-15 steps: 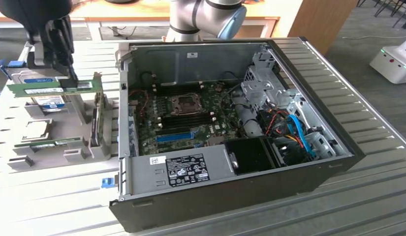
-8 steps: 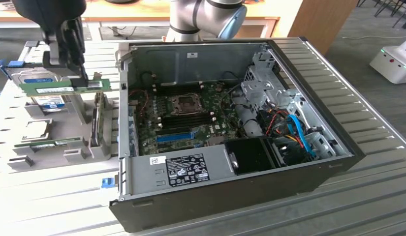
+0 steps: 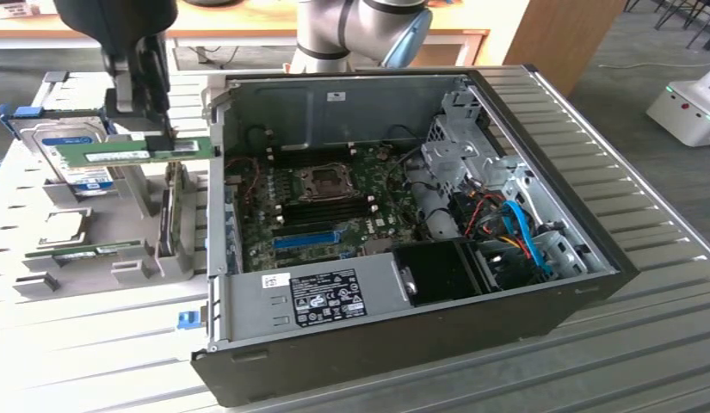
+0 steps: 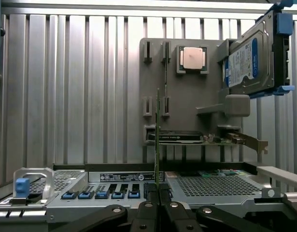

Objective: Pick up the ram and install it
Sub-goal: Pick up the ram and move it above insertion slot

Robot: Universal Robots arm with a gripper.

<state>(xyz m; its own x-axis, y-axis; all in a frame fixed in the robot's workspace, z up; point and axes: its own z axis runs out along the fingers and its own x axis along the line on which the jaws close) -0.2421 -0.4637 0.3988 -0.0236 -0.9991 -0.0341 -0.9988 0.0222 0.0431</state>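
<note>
Claw (image 3: 159,140) pinched on the green memory stick (image 3: 125,153) beside the open computer (image 3: 331,95): pickup done, fitting calls for squaring over a slot (image 3: 326,206).

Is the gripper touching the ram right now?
Touching. The wrist view shows the gripper shut on the ram, which stands edge-on between its fingertips.

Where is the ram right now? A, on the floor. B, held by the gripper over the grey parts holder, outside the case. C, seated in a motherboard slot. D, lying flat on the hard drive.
B: the gripper is shut on the ram, holding it level above the grey parts holder, on the exterior view's left of the open computer case.
</note>
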